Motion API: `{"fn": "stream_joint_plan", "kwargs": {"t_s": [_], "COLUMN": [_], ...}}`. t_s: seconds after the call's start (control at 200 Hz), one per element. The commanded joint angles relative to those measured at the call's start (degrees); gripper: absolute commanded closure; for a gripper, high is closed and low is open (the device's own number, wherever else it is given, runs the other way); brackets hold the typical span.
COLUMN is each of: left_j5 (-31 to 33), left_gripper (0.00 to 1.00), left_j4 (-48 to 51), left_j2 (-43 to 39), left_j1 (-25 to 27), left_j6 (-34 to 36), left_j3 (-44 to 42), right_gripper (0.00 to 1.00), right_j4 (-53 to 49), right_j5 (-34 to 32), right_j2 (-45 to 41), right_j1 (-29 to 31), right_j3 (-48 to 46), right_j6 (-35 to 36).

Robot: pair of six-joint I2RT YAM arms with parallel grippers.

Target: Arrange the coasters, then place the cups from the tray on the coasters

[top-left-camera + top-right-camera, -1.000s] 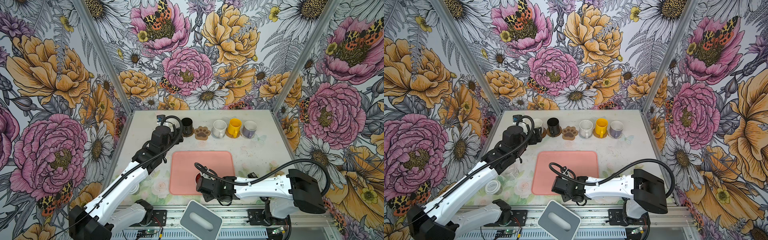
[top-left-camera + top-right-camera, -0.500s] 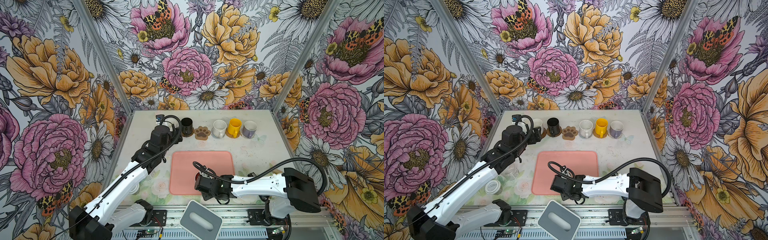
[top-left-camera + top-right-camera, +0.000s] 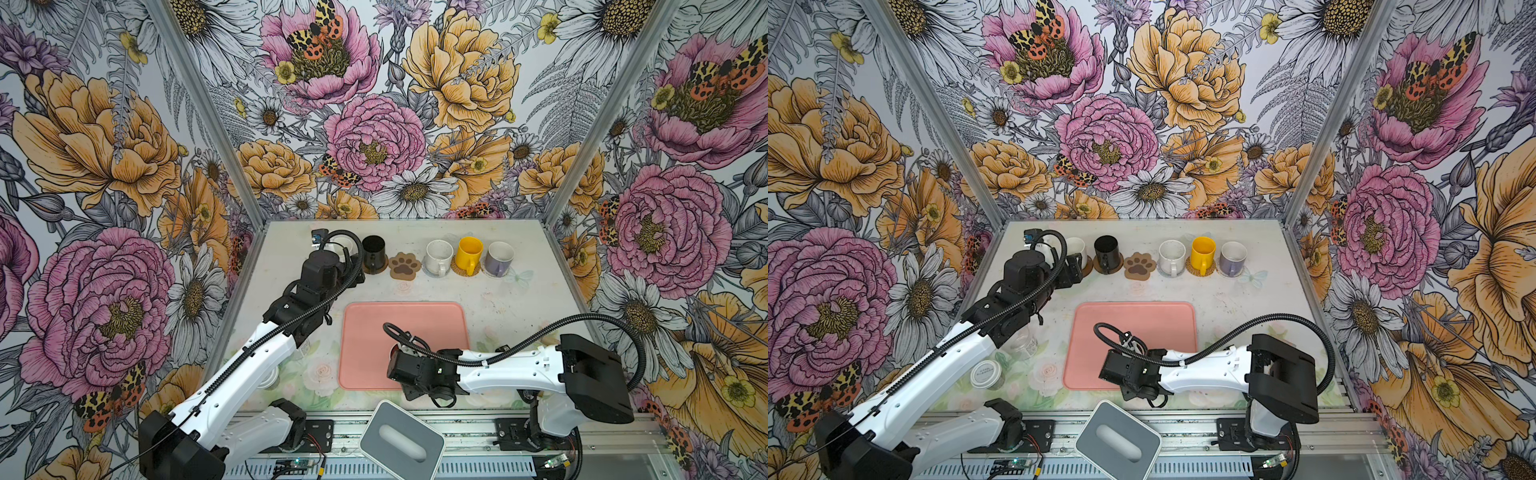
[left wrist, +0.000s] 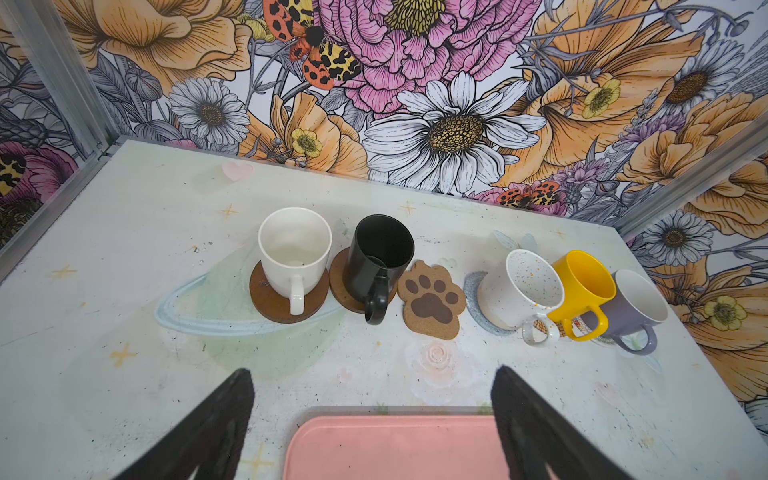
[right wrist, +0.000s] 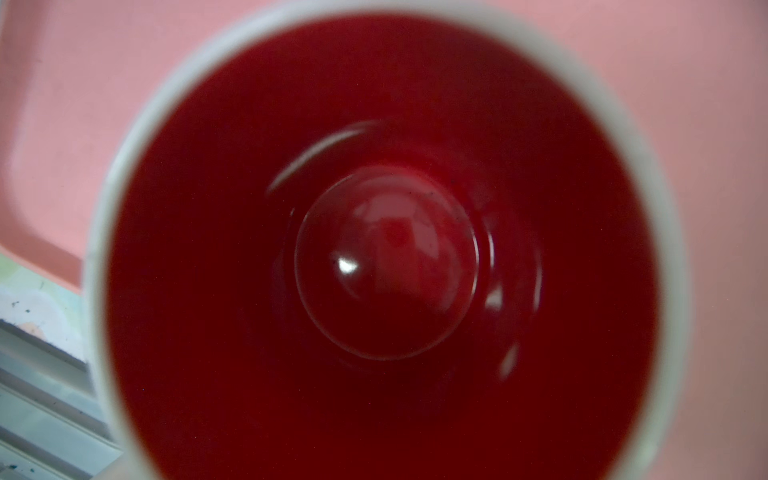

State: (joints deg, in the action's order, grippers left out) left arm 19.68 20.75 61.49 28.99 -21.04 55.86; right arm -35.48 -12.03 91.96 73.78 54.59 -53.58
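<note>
Salmon-pink tray sits mid-surface. One cup is on it, the white mug with red inside, near the tray's front edge and directly under the right hand. That hand's fingers are hidden, so can't tell if it grips. Left hand is spread wide and empty, above the surface facing the back row. Back row: cream-white mug on brown disc, black mug on second brown disc, paw coaster bare, speckled mug on grey coaster, yellow mug on rattan coaster, lavender mug at the end.
</note>
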Motion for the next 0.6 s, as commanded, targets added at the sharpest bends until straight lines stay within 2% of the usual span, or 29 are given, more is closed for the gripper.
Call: {"fn": "stream_joint_plan", "kwargs": {"t_s": [0.0,0.29,0.365,0.596], "left_j5": [-1.05,-1.05,-1.05,-1.08], "left_gripper": [0.09,0.09,0.09,0.09], "left_j4": [-0.36,-0.36,-0.35,-0.19], "left_j2": [0.35,0.64,0.73,0.27], "left_j1": [-0.71,-1.00,-1.12,-1.39], "left_j6": [-0.76,-0.76,-0.76,-0.76], "left_j3": [-0.57,-0.66,-0.66,-0.79], "right_gripper": [0.60,0.89,1.00,1.00], "right_j4": [0.42,0.42,0.33,0.33], "right_j5": [-0.60,-0.25,-0.12,-0.69], "right_j2": [0.82,0.87,0.69,-0.42], "right_j1": [-0.69,-1.08,-1.25,-1.67], "right_j3": [1.62,2.26,2.42,2.89], "right_j6": [-0.65,0.14,0.28,1.11]}}
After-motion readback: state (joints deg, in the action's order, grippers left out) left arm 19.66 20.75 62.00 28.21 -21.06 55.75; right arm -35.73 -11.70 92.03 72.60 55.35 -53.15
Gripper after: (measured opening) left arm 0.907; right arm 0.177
